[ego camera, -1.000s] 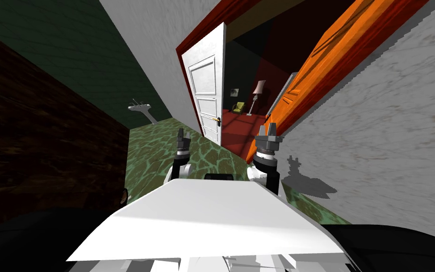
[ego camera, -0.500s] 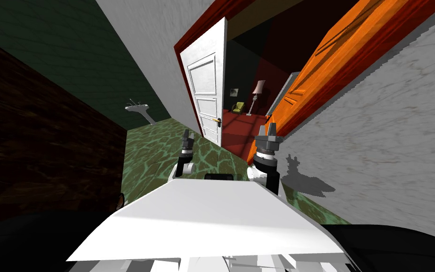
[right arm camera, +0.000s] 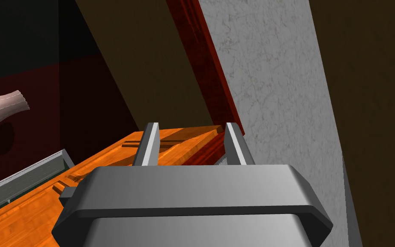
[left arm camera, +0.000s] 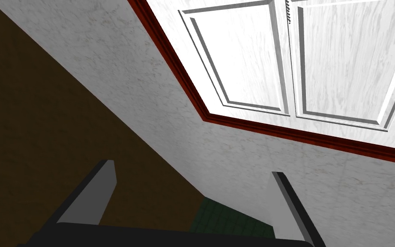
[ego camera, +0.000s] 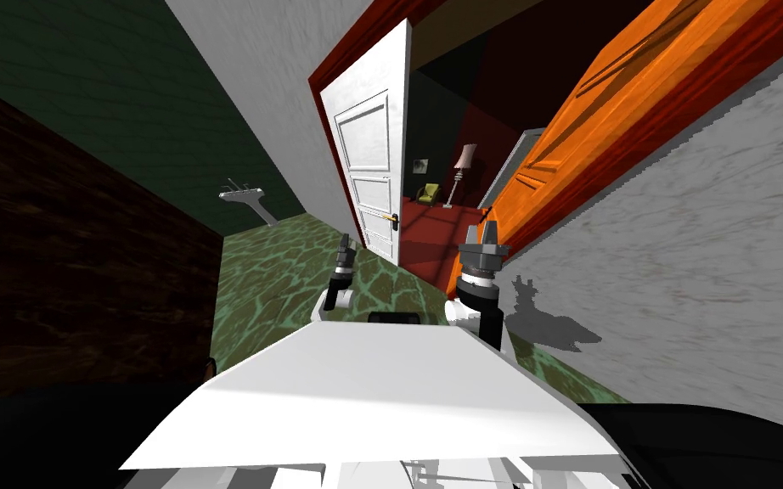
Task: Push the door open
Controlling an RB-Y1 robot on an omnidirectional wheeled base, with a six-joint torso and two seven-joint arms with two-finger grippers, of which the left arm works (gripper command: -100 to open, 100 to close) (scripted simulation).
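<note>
Your left gripper (ego camera: 346,248) is raised in front of the chest with its fingers (left arm camera: 104,182) spread wide and nothing between them. The white panelled door (ego camera: 371,161) is just ahead of it and a little to its right. The door stands ajar inside a dark red frame (left arm camera: 278,130), and its brass handle (ego camera: 391,218) is above and beyond the fingertips, on the edge nearest the opening. In the left wrist view the fingers point at the mottled grey-white wall (left arm camera: 158,85) beside that frame, with the door's recessed panels beyond them. You can't tell from these views whether any fingertip touches the door, but none seems to. Your right gripper (ego camera: 486,231) is held up well apart from the left one, across the doorway gap. Its two blades (right arm camera: 149,146) stand parted with a clear gap and grip nothing. Just past its tips lies an orange wooden panel (ego camera: 602,110) with grooved insets, which runs along the right side of the opening against the red frame. Between the two grippers and farther ahead, the gap shows a room with a red floor. A floor lamp (ego camera: 465,161) with a pale shade and a small yellow-green armchair (ego camera: 429,193) stand there. Under both grippers is a green stone-patterned floor (ego camera: 279,272).
</note>
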